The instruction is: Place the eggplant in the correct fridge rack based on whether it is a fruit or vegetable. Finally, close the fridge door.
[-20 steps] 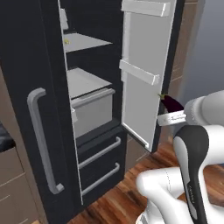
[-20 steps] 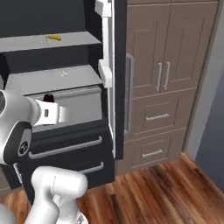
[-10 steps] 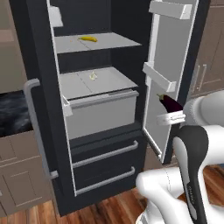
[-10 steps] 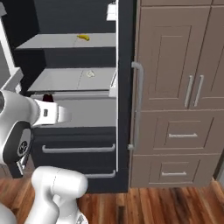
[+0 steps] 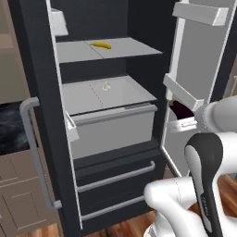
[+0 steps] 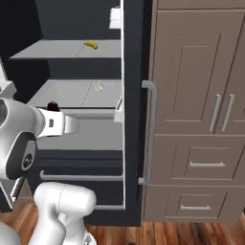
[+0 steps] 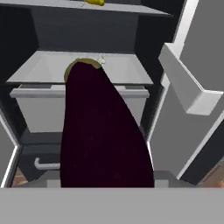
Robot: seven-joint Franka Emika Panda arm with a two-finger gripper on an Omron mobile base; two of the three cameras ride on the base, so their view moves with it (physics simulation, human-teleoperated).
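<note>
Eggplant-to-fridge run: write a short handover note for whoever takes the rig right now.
Gripper: shut on the eggplant, held in front of the open fridge.
Fridge rack: the lower shelf above the grey drawer front, with one small pale item on it. A banana lies on the higher shelf.
Fridge door: open, as is the left leaf.
Done: eggplant picked up and brought to the fridge.
Left: set the eggplant on the lower rack, let go, pull the arm back, close the fridge door.
</note>
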